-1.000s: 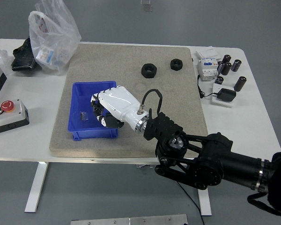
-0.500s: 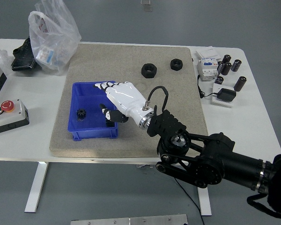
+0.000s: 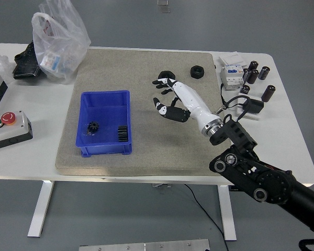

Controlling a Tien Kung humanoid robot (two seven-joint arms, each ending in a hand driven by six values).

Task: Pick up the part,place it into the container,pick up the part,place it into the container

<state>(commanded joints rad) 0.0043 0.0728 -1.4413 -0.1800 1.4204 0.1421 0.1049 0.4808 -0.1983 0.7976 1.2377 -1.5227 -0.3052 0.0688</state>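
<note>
- The right hand (image 3: 170, 97) hovers over the mat (image 3: 146, 68), right of the bin (image 3: 105, 99) and clear of it, its fingers (image 3: 160, 82) spread apart and holding nothing.
- Its fingertips reach toward the table's far side, and the hand covers the near part of the near nut (image 3: 165, 73), of which the far half shows.
- The far nut (image 3: 198, 71) lies flat on the mat, to the right of that hand and apart from it.
- Two parts lie on the floor of the bin.
- The gear (image 3: 92, 127) sits left of centre, flat, its hole facing up; being round, it has no long axis to speak of.
- The toothed bar (image 3: 122, 134) lies near the bin's right wall, its long axis running from the near wall toward the far one.
- Gear and bar are apart, neither touching the other.
- The bin stands on the left part of the mat, its long axis running near to far.
- The black right arm (image 3: 261, 180) enters from the lower right corner.
- A plastic bag (image 3: 57, 39) sits at the mat's far left corner, and a button box (image 3: 8, 128) lies on the table left of the mat.
- Black cylinders (image 3: 268, 93) stand on the table to the right.
</note>
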